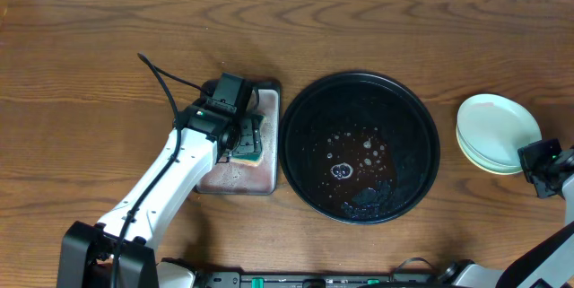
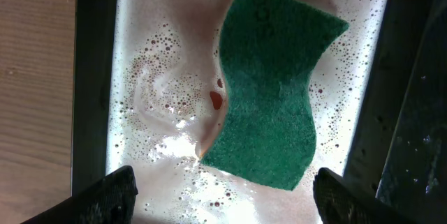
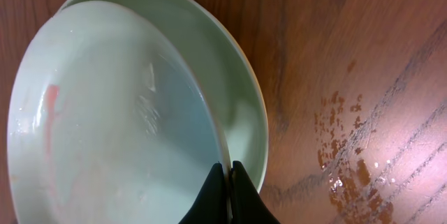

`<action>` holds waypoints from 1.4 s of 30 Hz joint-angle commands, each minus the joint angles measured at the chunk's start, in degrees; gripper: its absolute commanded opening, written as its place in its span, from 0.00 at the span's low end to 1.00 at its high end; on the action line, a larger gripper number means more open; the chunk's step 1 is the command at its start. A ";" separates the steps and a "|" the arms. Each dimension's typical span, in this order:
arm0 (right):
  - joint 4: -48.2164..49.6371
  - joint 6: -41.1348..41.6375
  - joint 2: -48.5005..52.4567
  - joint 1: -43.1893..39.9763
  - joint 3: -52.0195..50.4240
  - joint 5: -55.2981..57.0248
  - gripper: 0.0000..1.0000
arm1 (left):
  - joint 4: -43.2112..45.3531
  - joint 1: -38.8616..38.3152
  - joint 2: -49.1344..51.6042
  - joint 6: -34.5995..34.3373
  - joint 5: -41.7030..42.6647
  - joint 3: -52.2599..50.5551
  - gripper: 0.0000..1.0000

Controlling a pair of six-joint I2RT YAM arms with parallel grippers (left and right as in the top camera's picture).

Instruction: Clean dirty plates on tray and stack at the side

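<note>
The black tray [image 1: 359, 76] sits mid-table with no plates on it, only soapy water with bubbles. The plates [image 1: 498, 133] are stacked on the wood to its right. My right gripper [image 1: 535, 157] is at the stack's near right edge. In the right wrist view it [image 3: 228, 176] is shut on the rim of the top mint-green plate [image 3: 112, 112], which has a faint red streak and lies offset over a second mint plate [image 3: 241, 91]. My left gripper [image 2: 223, 196] hangs open above a green sponge [image 2: 269, 84], with nothing between its fingers [image 2: 112, 196].
The sponge [image 1: 248, 149] lies in a small silver tray [image 1: 235, 178] of foamy, reddish water just left of the black tray. Reddish wet drops [image 3: 342, 175] mark the wood right of the plate stack. The left arm reaches in from the bottom left.
</note>
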 commanded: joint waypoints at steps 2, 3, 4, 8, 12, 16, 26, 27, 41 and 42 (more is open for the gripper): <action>0.28 0.94 0.28 -0.98 0.81 0.83 0.01 | 0.02 0.13 0.26 0.28 -0.07 -0.33 0.82; 0.26 0.92 0.28 -1.07 0.81 0.83 0.02 | 0.02 0.13 0.26 0.28 -0.07 -0.33 0.82; 0.13 0.92 0.28 -1.11 0.81 0.83 0.12 | 0.02 0.13 0.26 0.28 -0.07 -0.33 0.82; 0.04 0.92 0.28 -1.09 0.81 0.52 0.52 | 0.02 0.13 0.26 0.28 -0.07 -0.33 0.82; 1.62 -1.86 0.28 -0.76 0.81 -6.91 0.64 | 0.04 0.13 0.26 0.28 -0.07 -0.33 0.82; 7.30 -12.57 0.28 2.12 0.81 -25.92 0.65 | 0.00 0.13 0.26 0.28 -0.07 -0.33 0.82; 4.04 -31.67 0.28 29.75 1.57 -19.43 0.91 | -3.87 3.61 0.13 0.09 1.03 2.56 0.82; 2.82 -32.26 0.28 33.27 2.10 -15.13 0.96 | -5.09 4.57 0.11 0.09 1.81 3.08 0.82; -13.29 -28.20 -7.89 52.65 4.61 1.05 0.99 | -15.21 10.32 -12.90 -1.22 5.51 -2.43 0.82; -13.18 -28.22 -10.49 52.96 3.32 1.09 0.99 | -14.29 10.32 -16.00 -1.18 5.49 -4.22 0.82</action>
